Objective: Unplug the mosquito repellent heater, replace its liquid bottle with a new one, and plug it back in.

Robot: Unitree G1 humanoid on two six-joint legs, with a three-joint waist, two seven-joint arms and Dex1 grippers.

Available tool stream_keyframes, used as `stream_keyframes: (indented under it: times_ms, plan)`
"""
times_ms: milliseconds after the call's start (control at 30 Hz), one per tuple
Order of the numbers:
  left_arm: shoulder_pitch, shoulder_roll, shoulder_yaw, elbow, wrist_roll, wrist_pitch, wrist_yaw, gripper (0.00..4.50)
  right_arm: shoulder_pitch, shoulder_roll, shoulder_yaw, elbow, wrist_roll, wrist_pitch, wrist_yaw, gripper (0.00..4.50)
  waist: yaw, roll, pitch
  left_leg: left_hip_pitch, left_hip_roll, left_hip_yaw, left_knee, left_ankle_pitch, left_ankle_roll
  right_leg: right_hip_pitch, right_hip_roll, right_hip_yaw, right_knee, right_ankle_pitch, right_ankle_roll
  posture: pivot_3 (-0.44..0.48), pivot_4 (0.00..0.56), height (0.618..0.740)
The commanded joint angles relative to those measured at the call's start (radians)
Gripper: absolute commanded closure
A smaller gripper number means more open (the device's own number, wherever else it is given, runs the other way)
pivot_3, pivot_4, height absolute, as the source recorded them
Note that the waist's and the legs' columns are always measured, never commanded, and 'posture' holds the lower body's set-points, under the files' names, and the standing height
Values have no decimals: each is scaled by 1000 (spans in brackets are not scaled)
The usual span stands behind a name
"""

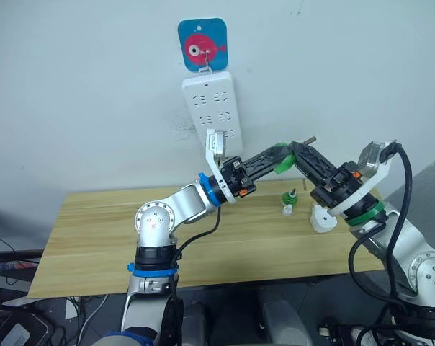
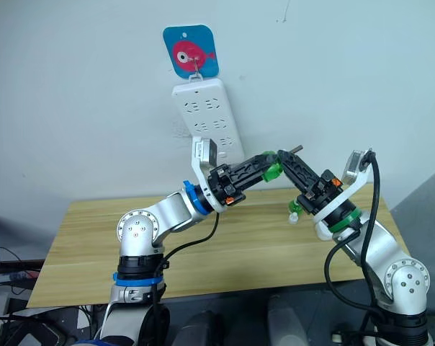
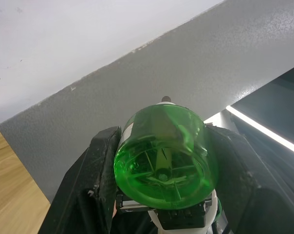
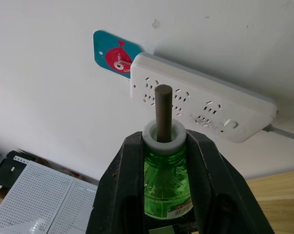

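The clear green liquid bottle [image 4: 165,183] with a dark wick is clamped by both the right gripper [image 1: 302,153] and the left gripper [image 1: 279,160], above the light wooden table [image 1: 95,238]. The small white rounded mosquito repellent heater [image 1: 322,218] is set on the table beneath.

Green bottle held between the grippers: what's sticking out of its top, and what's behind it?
A dark wick rises from the green bottle's white collar. Behind it hangs the power strip on the wall; the wick covers part of one socket.

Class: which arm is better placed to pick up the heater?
Right, probably: the heater lies beside that arm. Left gripper and right gripper both hold the bottle, so right must let go first.
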Motion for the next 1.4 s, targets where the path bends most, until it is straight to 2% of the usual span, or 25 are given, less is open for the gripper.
stream_keyframes:
  times_ms: [33, 200, 367, 467, 567, 633, 700, 867, 1000, 1167, 1400]
  plan:
    - [9, 1, 11, -33, -31, -18, 2, 2138, -10, 15, -15, -38, 16, -38, 13, 3339, 0, 0, 0, 0, 0, 0, 0, 0, 0, 0, 0, 0, 0, 0, 0, -203, 159, 740]
    - [25, 8, 16, -43, -41, -31, 13, 2138, 25, -4, -53, -16, -12, -47, 17, 1691, 1, 0, 0, 0, 0, 0, 0, 0, 0, 0, 0, 0, 0, 0, 0, -200, 164, 740]
    - [39, 24, 22, -47, -35, -46, 25, 2138, 135, -111, -158, 16, -93, -31, 34, 3, 8, 0, 0, 0, 0, 0, 0, 0, 0, 0, 0, 0, -1, 0, 0, -187, 174, 740]
    - [56, 97, 4, -57, 43, -46, -31, 2138, 209, -329, -170, 24, -364, 63, 74, 0, 10, 0, 0, 0, -2, 2, 0, 0, 0, 0, -1, 2, -1, 0, 0, -196, 193, 740]
    - [86, 186, -39, -91, 132, -52, -119, 2138, 227, -489, -102, 46, -570, 146, 107, 0, 4, 0, 0, 1, 0, 4, -1, 0, 0, 0, 3, 3, -2, -1, 1, -200, 203, 740]
    - [111, 246, -74, -119, 204, -69, -187, 2138, 207, -558, -45, 89, -664, 221, 103, 0, 2, -1, 1, 2, 0, 5, -1, 0, 0, 0, 5, 5, -2, -3, 4, -203, 221, 740]
    - [143, 293, -109, -147, 268, -94, -255, 2138, 176, -611, 43, 133, -805, 250, 164, 0, 3, -1, 1, 2, 1, 4, -1, 0, 0, 0, 7, 4, -3, -3, 4, -194, 231, 740]
    - [207, 348, -154, -208, 356, -134, -356, 2138, 63, -614, 166, 228, -984, 321, 290, 0, 10, -2, 6, 1, 4, 5, -1, 0, 0, 0, 6, 5, -4, -4, 4, -172, 259, 740]
    - [266, 379, -174, -267, 401, -155, -407, 2138, -155, -593, 322, 395, -1128, 474, 373, 0, 11, -7, 19, 3, 4, 4, -1, 0, 0, 0, 5, 9, -4, -4, 4, -146, 274, 740]
    - [302, 379, -170, -282, 432, -178, -421, 2138, -350, -504, 380, 593, -1222, 577, 483, 0, 26, -7, 31, 1, 4, 3, -1, 0, 0, -3, 5, 14, -4, -1, 0, -126, 280, 740]
    - [314, 367, -169, -285, 454, -197, -423, 2138, -485, -392, 419, 813, -1381, 620, 549, 0, 31, -11, 39, 0, 2, 2, -1, -1, 2, -3, -1, 14, -4, 0, 0, -103, 286, 740]
